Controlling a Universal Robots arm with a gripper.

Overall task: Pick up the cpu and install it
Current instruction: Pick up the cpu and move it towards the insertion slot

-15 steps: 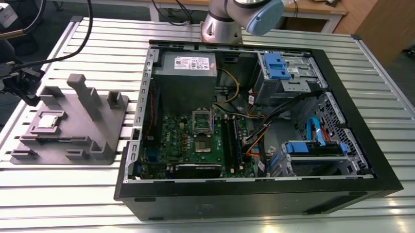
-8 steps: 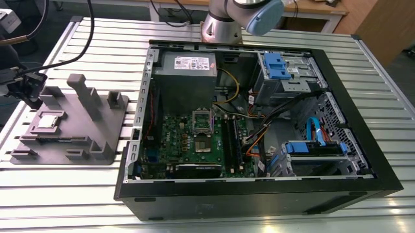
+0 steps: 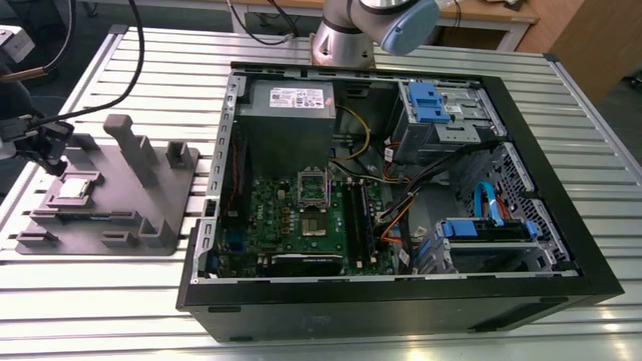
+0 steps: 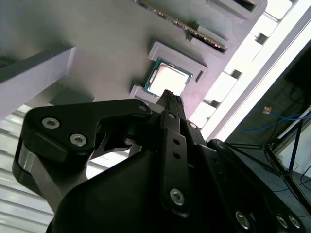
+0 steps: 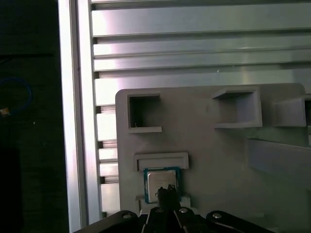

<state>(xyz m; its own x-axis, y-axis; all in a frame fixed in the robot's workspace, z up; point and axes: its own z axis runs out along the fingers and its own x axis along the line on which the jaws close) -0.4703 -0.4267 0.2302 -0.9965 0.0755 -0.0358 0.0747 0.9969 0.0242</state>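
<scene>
Carrying everything: the desk [image 3: 101,301], a slotted metal top. It bears the computer case and the tray side by side, which I judge keeps the pick-up and install points within one reach.
Computer case: the black computer case [image 3: 401,312] lies on its side at the exterior view's right with its panel off. This leaves the motherboard [image 3: 291,226] facing up and open to approach from above.
Tray: the grey tray [image 3: 116,197] sits at the exterior view's left, beside the case. Its upright posts [image 3: 131,143] and pockets look made to keep parts in fixed places.
End effector: my end effector [image 3: 48,154] is over the tray with its dark tip low above the cpu, as seen in the second wrist view [image 4: 170,97] and the first wrist view [image 5: 167,191]. It is shut, and I cannot tell whether it touches the chip. I can confirm no hold on anything.
Socket frame: the silver socket frame [image 3: 314,186] is mid-board, well apart from the tray, and I judge it the install point. I cannot tell whether it is latched.
Cpu: the cpu [image 3: 77,188] lies flat, metal top up, in a shallow walled recess of the tray [image 4: 167,80] [image 5: 158,180]. The low walls hold it square for a repeatable pick. It is not yet lifted and not yet installed.
</scene>
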